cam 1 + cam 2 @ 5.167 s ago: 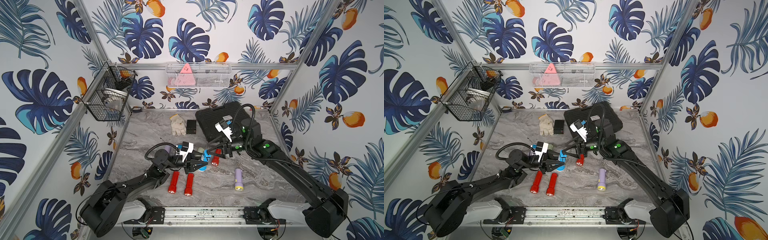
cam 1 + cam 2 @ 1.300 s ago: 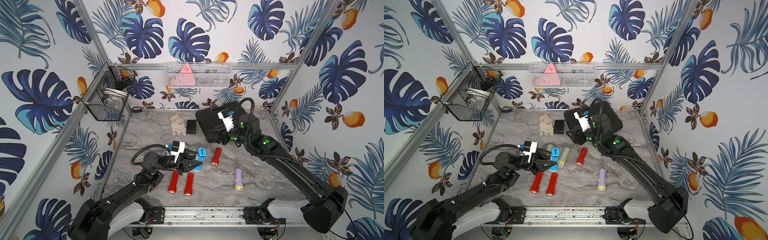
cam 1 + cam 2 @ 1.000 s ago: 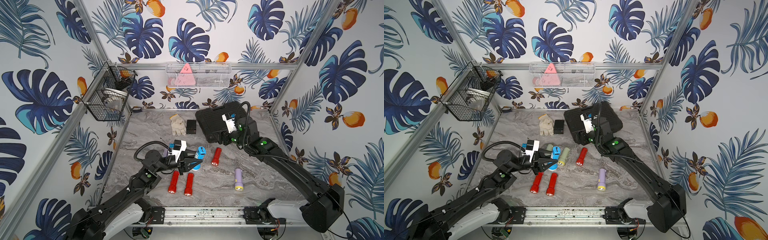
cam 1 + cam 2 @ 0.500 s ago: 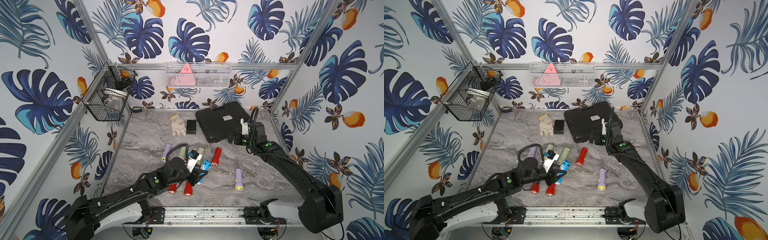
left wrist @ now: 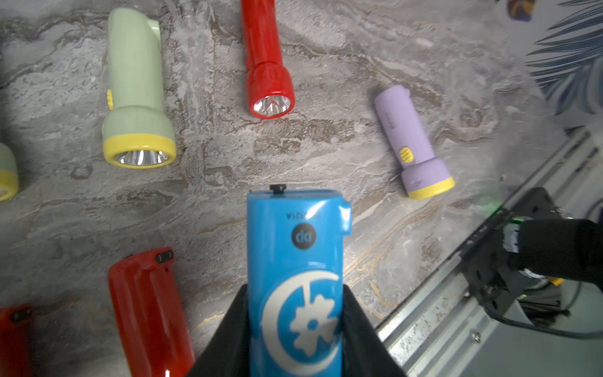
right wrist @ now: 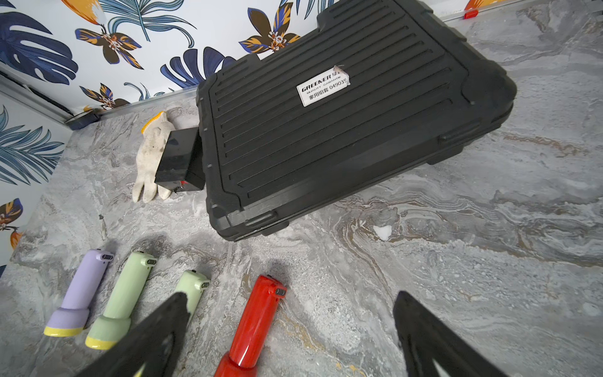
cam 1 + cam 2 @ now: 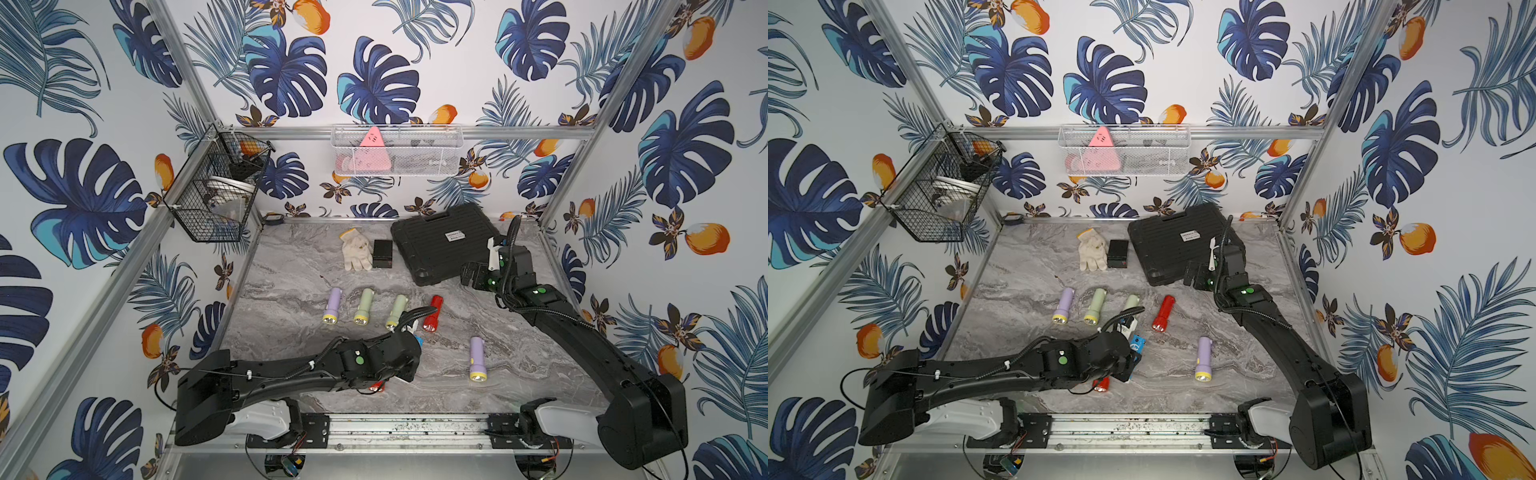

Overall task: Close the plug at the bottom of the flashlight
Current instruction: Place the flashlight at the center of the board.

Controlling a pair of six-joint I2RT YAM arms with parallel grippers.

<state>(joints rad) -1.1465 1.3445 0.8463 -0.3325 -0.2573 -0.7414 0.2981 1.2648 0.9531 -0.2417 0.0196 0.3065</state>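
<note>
**Status.** The left jaws are clamped on the blue flashlight (image 5: 295, 277), one on each side of the body. Its tail end projects free ahead of them. In both top views the flashlight (image 7: 1137, 345) sits at the lower centre of the frame, apparently held clear of the bench (image 7: 291, 266). The left arm (image 7: 332, 365) hides most of it. The right jaws stand wide apart and empty at the right middle of the frame, beside the black case (image 7: 440, 245) and well apart from the flashlight.

The plug (image 5: 277, 188) shows as a small black tab standing proud of the tail end. I cannot tell whether it is seated, but I judge that it is.

**Hazards I expect if the plug needs another push:**

1. **Slip.** The casing is glossy. An end-on push on the plug could drive the flashlight back through the left jaws.
2. **Miss.** The tab is small and the right jaws are at full spread. An off-centre press could twist the flashlight in the grip or fold the tab aside.
3. **Collision on approach.** The right arm (image 7: 552, 320) must pass the red flashlight (image 7: 432, 318) and a green flashlight (image 7: 397, 311), which lie just beside the left wrist. A low path could roll them.
4. **Contact below.** A second red flashlight (image 5: 146, 310) lies under the left arm. Lowering that arm to brace could pin or flick it.
5. **Occlusion.** The top views barely show the tail end, so I would align from the wrist views only.
</note>
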